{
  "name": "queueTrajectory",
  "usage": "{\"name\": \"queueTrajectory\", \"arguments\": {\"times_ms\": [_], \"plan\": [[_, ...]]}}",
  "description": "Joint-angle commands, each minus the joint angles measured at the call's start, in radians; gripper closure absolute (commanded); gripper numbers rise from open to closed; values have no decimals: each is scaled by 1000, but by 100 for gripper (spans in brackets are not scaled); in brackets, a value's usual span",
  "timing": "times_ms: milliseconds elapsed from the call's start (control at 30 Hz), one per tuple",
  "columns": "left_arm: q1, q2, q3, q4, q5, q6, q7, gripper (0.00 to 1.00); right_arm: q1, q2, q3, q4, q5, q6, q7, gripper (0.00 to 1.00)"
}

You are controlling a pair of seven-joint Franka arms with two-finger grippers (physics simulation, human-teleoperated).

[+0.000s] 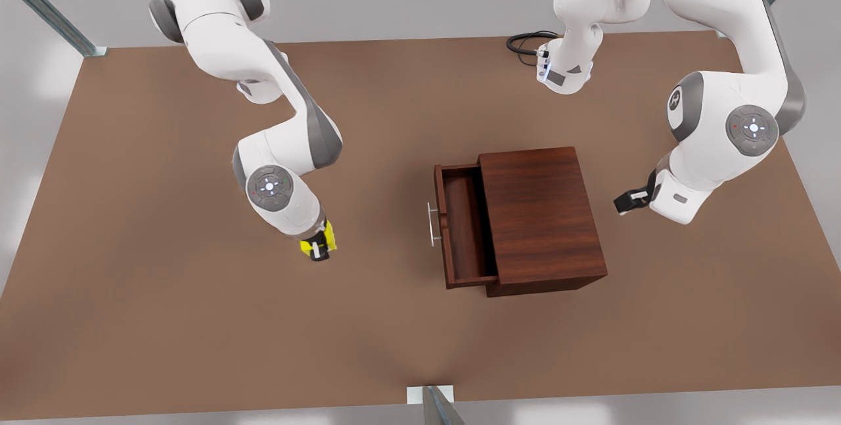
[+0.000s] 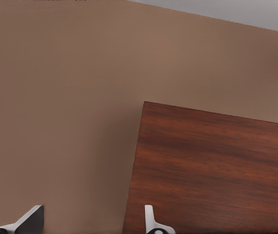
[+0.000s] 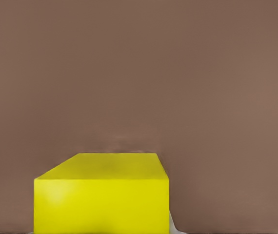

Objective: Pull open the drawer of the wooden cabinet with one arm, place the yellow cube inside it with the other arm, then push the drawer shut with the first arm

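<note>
The yellow cube (image 1: 314,242) is small and bright, with plain flat sides and no marks. In the right wrist view the yellow cube (image 3: 102,192) fills the lower part of the picture, with a slightly darker top and a lighter front face. The right gripper (image 1: 320,245) is pinching it: the dark fingers sit on both sides of the cube. It is over the brown table (image 1: 197,320), on the front view's left, well apart from the cabinet.

The wooden cabinet (image 1: 542,215) is a big box of dark red-brown wood with wavy grain lines. It stands on the middle of the table. Its drawer (image 1: 463,228) is pulled out toward the front view's left. The drawer is a shallow wooden box, and its inside is bare wood. A thin silver bar handle (image 1: 431,224) sits on the drawer's front.

The left gripper (image 1: 629,201) hangs near the cabinet's far side, on the front view's right, not touching it. In the left wrist view its fingers (image 2: 29,220) are spread apart with nothing between them, and the cabinet's wooden top (image 2: 212,170) shows just beyond them.

A black cable (image 1: 525,44) lies looped at the table's back edge.
</note>
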Motion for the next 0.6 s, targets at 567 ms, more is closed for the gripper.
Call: {"name": "queueTrajectory", "arguments": {"times_ms": [567], "plan": [[0,-3,1,-10,-3,9,394,0,336,316,16,384,105,184,1028,35]]}}
